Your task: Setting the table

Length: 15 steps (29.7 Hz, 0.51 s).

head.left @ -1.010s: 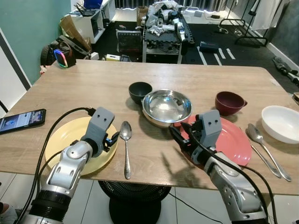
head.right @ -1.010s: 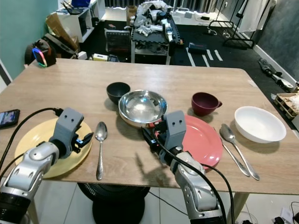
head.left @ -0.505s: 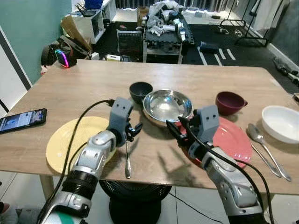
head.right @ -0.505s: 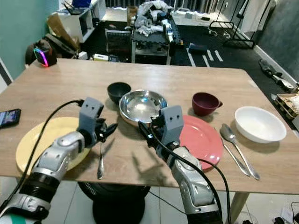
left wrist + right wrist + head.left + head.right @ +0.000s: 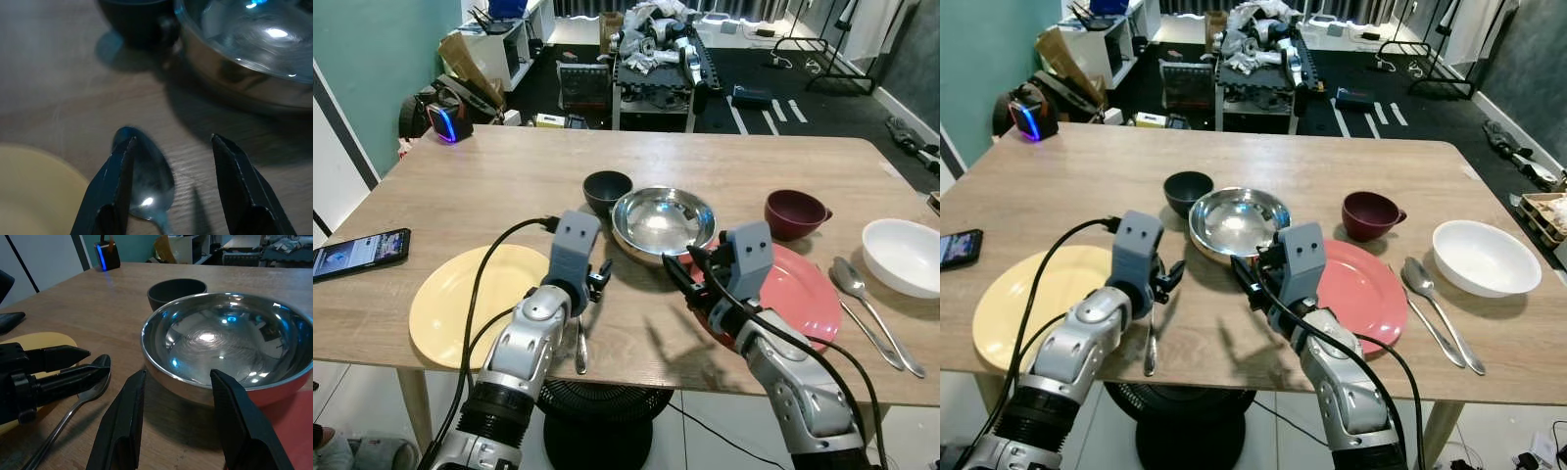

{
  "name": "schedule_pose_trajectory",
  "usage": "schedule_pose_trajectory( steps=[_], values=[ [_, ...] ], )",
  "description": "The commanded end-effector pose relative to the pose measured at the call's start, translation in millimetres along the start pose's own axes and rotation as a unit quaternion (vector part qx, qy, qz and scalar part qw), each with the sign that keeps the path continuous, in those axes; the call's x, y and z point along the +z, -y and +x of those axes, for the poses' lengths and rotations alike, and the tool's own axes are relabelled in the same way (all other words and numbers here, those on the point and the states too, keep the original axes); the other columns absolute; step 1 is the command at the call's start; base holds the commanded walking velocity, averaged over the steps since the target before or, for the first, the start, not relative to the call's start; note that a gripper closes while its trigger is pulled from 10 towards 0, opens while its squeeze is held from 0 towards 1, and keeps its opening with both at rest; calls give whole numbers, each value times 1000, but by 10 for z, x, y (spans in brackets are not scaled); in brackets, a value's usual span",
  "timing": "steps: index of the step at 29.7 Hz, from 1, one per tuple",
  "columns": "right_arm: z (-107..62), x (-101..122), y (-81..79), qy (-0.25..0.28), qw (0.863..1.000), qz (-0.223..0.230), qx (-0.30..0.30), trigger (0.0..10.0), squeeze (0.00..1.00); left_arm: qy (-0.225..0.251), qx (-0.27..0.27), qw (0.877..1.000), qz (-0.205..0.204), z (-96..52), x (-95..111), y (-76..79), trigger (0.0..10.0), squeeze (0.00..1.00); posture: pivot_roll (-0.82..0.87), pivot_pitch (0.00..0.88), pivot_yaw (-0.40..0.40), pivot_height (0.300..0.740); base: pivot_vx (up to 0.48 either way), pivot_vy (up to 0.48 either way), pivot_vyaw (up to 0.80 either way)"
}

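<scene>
Your left gripper (image 5: 171,188) hovers, jaws apart, over the spoon (image 5: 145,181) lying just beside the yellow plate (image 5: 470,299). Your right gripper (image 5: 178,418), jaws apart, faces the steel bowl (image 5: 227,352). Next: lower and close on the spoon.

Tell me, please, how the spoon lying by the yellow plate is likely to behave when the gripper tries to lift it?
The spoon looks like polished metal, so it is probably stiff but slippery. It lies flat on the table, so the left gripper may struggle to get under it. Its rounded bowl may let it rock or pivot.
</scene>
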State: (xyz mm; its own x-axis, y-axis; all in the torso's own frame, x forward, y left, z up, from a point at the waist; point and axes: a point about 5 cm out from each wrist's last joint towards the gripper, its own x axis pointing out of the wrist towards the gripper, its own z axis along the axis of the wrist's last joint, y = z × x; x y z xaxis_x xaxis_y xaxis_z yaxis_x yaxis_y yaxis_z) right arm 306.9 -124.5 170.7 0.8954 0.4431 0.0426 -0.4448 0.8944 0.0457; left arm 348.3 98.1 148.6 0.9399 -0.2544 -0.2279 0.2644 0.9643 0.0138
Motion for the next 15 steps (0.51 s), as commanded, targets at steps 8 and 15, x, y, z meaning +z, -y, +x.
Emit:
schedule_pose_trajectory(
  steps=[8,15],
  values=[
    [9,-18,6,-1,1000,-4,0,10000,0,-35,-18,999,-33,65,-84,7,10000,0,-6,9,100,740,0,0,0],
    [-14,-35,28,-3,1000,-4,-4,10000,0,-46,-14,998,-27,-19,-174,87,10000,0,-9,9,105,740,0,0,0]
  ],
)
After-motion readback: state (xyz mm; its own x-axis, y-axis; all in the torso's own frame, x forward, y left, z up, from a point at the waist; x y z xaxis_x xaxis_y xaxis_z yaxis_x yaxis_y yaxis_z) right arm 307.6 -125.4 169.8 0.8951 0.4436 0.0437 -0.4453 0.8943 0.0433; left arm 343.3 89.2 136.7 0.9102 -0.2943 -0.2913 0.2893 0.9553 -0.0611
